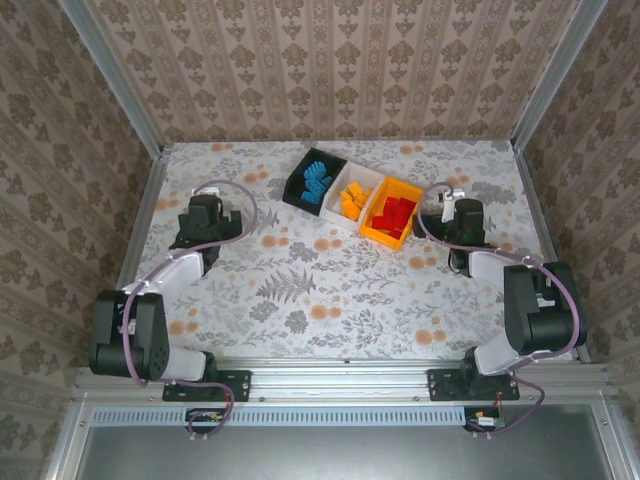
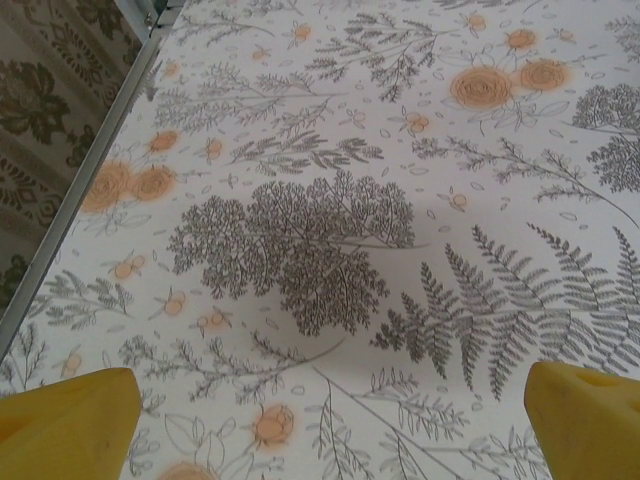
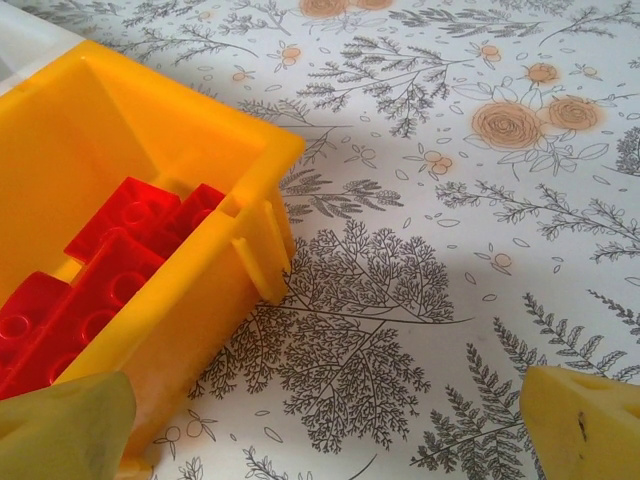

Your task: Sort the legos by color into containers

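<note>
Three bins stand in a slanted row at the back middle. The black bin (image 1: 297, 182) holds blue legos (image 1: 317, 181). The white bin (image 1: 366, 174) holds orange-yellow legos (image 1: 352, 199). The orange-yellow bin (image 1: 380, 236) holds red legos (image 1: 396, 214). My left gripper (image 1: 206, 222) hangs over bare cloth far left of the bins; in the left wrist view it (image 2: 330, 430) is open and holds nothing. My right gripper (image 1: 462, 224) sits just right of the orange-yellow bin (image 3: 180, 120), open (image 3: 325, 430), with red legos (image 3: 110, 270) inside the bin beside its left fingertip (image 3: 60, 430).
The table is covered by a floral cloth (image 1: 330, 290). Patterned walls and metal frame rails (image 1: 140, 230) close in the left, back and right sides. A corner of the white bin (image 3: 20, 40) shows behind the orange-yellow one.
</note>
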Tool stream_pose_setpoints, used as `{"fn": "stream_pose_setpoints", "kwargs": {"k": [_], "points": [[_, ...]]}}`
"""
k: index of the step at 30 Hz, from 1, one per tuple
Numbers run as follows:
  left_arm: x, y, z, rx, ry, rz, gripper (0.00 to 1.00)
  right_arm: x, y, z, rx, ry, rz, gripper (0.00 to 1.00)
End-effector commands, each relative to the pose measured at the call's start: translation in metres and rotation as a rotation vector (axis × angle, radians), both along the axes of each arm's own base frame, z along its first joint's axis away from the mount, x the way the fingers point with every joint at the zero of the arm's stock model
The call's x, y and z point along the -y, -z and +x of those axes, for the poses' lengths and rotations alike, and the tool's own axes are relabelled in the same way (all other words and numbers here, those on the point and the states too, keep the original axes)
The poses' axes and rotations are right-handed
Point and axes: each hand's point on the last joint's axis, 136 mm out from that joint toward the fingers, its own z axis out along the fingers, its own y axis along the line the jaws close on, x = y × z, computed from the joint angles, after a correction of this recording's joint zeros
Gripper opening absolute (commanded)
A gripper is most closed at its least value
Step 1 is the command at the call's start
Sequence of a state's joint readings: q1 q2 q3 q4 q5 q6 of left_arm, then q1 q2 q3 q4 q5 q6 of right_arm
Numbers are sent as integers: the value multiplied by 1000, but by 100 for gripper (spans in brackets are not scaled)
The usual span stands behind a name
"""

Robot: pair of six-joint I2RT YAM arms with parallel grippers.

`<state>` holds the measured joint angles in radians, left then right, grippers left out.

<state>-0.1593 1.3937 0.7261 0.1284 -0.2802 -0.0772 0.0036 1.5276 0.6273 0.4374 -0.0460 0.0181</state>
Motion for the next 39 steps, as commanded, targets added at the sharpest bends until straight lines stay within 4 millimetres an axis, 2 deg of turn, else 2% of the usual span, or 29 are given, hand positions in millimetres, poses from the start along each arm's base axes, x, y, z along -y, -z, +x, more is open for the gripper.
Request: {"fn": "stream_pose_setpoints", "kwargs": {"k": [1, 9, 17, 22, 30, 39], "points": [[0, -3, 13, 45, 43, 3, 100, 2, -5, 0, 54, -1, 14, 100], [-2, 1, 17, 26, 61, -57, 100, 8, -8, -3, 89, 26, 20, 100], [-4, 9, 5, 59, 95, -49, 100, 13, -8, -6, 107, 56, 17, 100], [-14, 15, -6, 128, 85, -74, 100, 16, -9, -10, 135, 76, 11, 100], [-30, 11, -5, 188, 84, -121, 100, 14, -8, -12, 153, 63, 8, 100], [-6, 24, -4, 239, 223, -74, 100, 13, -8, -12, 149, 61, 9, 100]]}}
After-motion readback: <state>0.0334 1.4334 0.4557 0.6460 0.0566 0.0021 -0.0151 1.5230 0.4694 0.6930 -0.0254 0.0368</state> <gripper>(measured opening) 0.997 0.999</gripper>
